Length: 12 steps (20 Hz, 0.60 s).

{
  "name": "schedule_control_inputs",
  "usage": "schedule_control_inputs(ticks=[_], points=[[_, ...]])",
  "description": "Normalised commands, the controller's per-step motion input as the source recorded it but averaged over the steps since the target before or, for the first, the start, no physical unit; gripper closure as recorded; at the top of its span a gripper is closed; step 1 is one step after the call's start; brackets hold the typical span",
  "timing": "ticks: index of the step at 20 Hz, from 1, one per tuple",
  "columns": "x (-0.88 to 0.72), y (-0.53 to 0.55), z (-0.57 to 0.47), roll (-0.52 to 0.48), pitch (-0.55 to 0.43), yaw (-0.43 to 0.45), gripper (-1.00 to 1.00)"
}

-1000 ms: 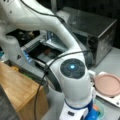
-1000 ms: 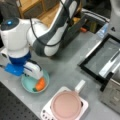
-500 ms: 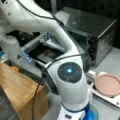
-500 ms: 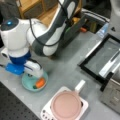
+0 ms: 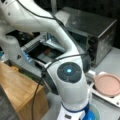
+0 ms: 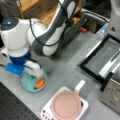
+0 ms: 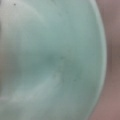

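In a front view the gripper [image 6: 33, 75] is down inside the teal bowl [image 6: 27, 85]; whether its fingers are spread or pressed cannot be told. An orange carrot [image 6: 40, 83] lies in the bowl just beside it. A pink pan [image 6: 66, 105] sits near, toward the view's bottom right.

In a front view the arm hides the gripper; only the bowl's rim [image 5: 96, 111] shows below the wrist.

The wrist view is filled by the bowl's pale green inside [image 7: 55, 60]; no fingers show.

Grey tabletop [image 6: 67, 75] underfoot of everything, wooden cabinet [image 5: 17, 87] at a front view's left, steel toaster oven [image 5: 100, 32] behind, dark perforated surface [image 6: 12, 110] beyond the table's edge.
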Motion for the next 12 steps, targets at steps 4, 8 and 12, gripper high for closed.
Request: schedule_control_inputs(ticks=[4,8,12], points=[[-0.05,0.02,0.03,0.018,0.0,0.032,-1.0],[-0.02,0.04,0.11,0.011,0.053,-0.048,-1.0],[0.0,0.03,0.19,-0.017,0.095,-0.108,-1.0]])
